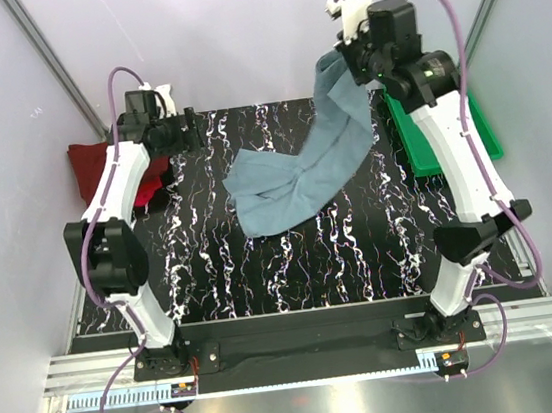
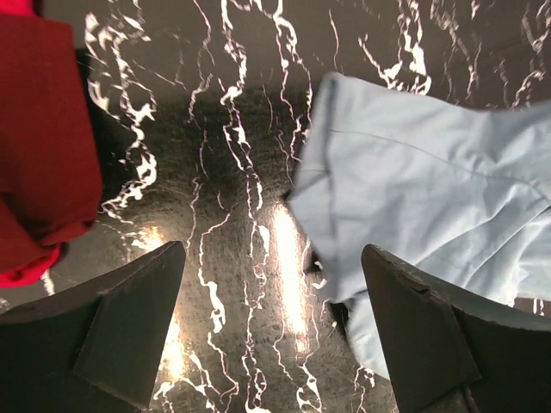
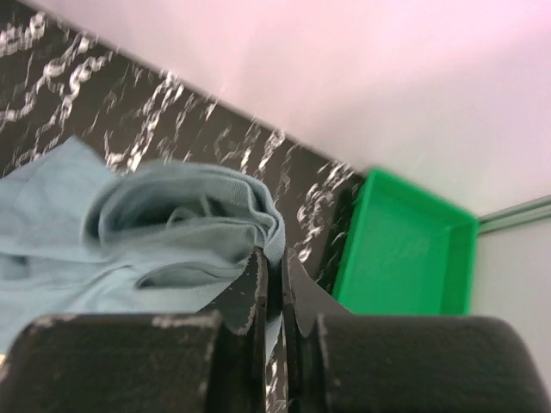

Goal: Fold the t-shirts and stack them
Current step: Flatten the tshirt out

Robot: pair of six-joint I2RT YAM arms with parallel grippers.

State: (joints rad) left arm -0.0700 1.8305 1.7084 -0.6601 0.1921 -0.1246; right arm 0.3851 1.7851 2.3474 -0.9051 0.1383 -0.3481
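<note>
The grey-blue t-shirt (image 1: 297, 169) hangs from my right gripper (image 1: 341, 62), which is raised at the back right and shut on its edge; its lower part lies bunched on the black marbled table. In the right wrist view the cloth (image 3: 172, 232) is pinched between the closed fingers (image 3: 274, 262). My left gripper (image 1: 192, 133) is open and empty at the back left; its wrist view shows the shirt's near edge (image 2: 413, 189) by the right finger (image 2: 422, 335). The folded maroon and red shirts (image 1: 100, 168) lie at the far left, also in the left wrist view (image 2: 39, 146).
A green plastic tray (image 1: 473, 127) sits at the right edge of the table, partly behind the right arm, and shows in the right wrist view (image 3: 405, 258). White walls close in the back and sides.
</note>
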